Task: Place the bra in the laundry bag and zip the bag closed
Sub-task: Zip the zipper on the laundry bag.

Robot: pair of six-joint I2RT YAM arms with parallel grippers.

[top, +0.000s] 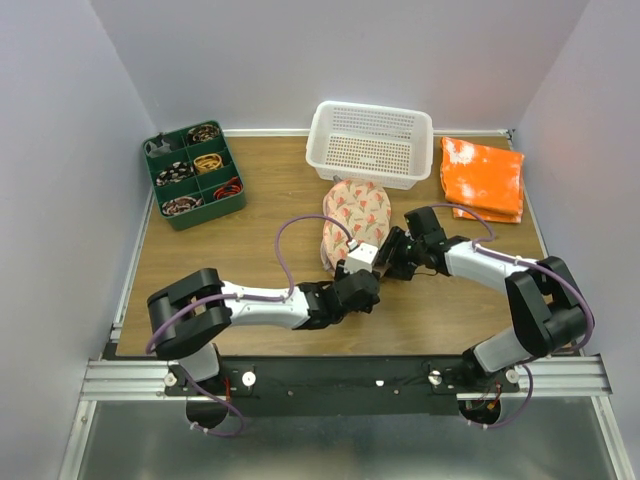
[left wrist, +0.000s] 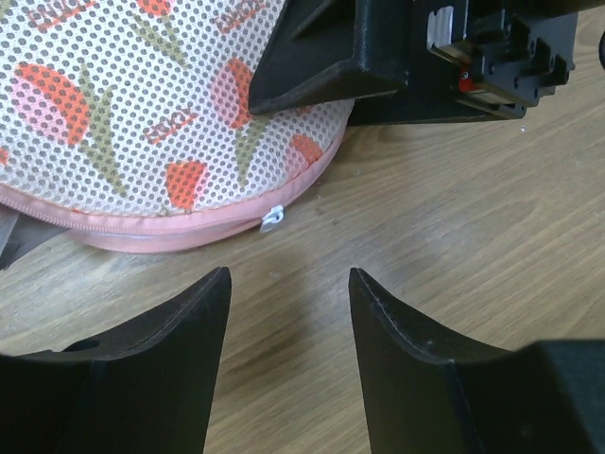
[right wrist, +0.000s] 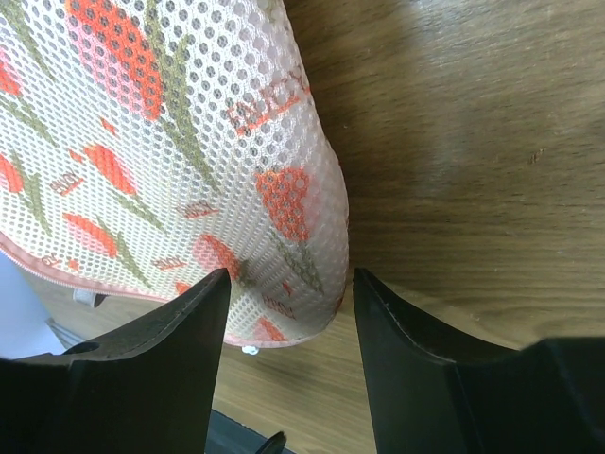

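The laundry bag [top: 355,222], pale pink mesh with a red-orange and green print, lies on the table's middle and looks zipped shut all round. Its white zipper pull [left wrist: 272,218] rests at the near rim. My left gripper [left wrist: 289,284] stands open just short of that pull, with only bare wood between its fingers; from above it [top: 368,272] sits at the bag's near end. My right gripper [right wrist: 290,284] is open too, its fingers straddling the bag's rounded end [right wrist: 284,218] without closing on it, and it [top: 392,252] is beside the left one. The bra is hidden.
A white perforated basket [top: 370,145] stands right behind the bag. An orange-and-white folded cloth [top: 483,178] lies at the back right. A green compartment tray [top: 192,175] of small items sits at the back left. The right gripper's black body [left wrist: 425,57] overhangs the bag.
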